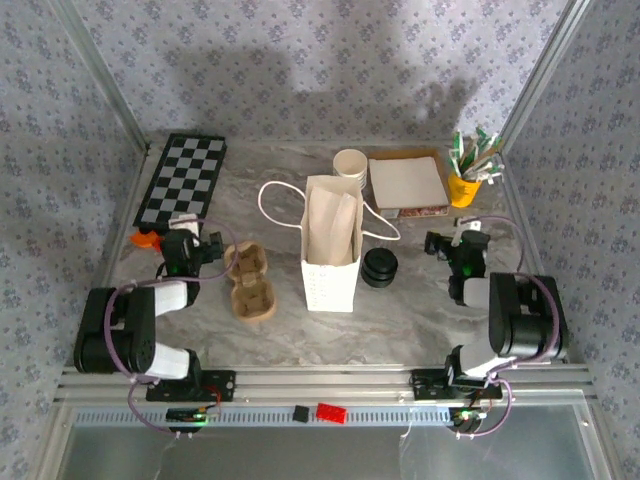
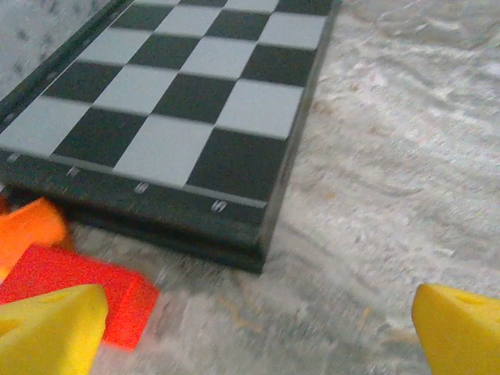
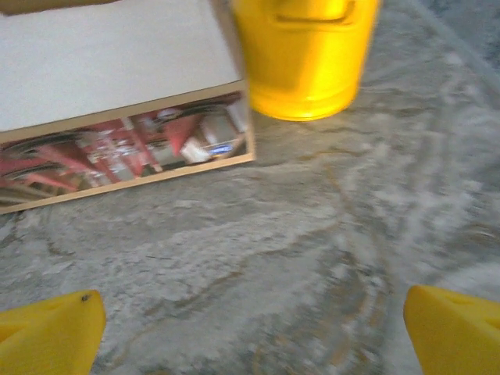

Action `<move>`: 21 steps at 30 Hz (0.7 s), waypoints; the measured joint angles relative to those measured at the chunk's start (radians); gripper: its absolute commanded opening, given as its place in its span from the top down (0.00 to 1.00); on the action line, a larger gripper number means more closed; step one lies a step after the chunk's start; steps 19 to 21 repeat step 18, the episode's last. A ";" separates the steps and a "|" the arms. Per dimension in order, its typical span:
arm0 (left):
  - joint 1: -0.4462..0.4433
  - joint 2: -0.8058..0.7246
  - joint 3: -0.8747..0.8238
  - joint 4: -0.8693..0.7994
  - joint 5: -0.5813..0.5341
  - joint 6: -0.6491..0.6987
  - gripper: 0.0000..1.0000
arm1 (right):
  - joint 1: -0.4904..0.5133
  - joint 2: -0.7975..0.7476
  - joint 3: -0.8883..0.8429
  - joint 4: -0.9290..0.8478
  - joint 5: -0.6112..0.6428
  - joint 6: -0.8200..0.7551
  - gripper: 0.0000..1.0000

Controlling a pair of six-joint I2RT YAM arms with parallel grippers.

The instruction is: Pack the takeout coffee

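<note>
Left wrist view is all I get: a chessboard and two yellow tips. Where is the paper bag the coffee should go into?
Observer: The white paper bag stands upright in the middle of the table, to the right of that chessboard.
Operator: What is the other arm up to?
Observer: The right gripper is open with nothing between its fingers, pointing at a yellow cup at the table's far right.
</note>
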 measured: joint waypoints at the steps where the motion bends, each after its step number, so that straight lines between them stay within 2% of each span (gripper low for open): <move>1: 0.000 0.032 0.000 0.046 0.010 0.006 0.00 | 0.014 0.015 0.006 -0.009 -0.005 -0.012 0.00; 5: 0.007 0.108 0.004 0.090 0.032 0.013 0.00 | 0.054 0.023 0.009 0.031 0.016 -0.041 0.00; 21: 0.015 0.108 0.009 0.116 0.033 0.013 0.00 | 0.054 0.023 0.017 0.050 0.020 -0.060 0.00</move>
